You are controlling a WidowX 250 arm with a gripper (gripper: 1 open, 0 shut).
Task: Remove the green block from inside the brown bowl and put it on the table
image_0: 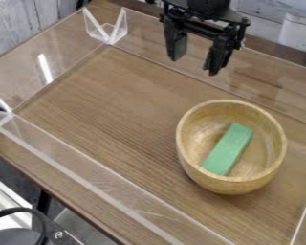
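So the green block (229,148) was sitting inside the brown bowl (186,145), lying on the bottom with its long side running at a slant, one end toward the upper right and the other toward the lower left. The bowl was a round, light wooden one with a thick rim, and it stood upright on the wood-grain desk (104,96), over on the right side of the view and toward the bottom.

The black gripper (198,59) was up near the top of the frame, pointing down, well apart from the bowl. Its jaws were spread wide, with nothing between them and just the desk showing through the gap. It wasn't touching the block or the bowl.

Along the lower left edge of the desk ran a low clear wall (85,177), and a clear pointy plastic piece (106,26) stood at the upper left. Some black cables and a dark rounded part (15,233) were poking into the bottom left corner, pretty cut off, so I couldn't tell what that part was.
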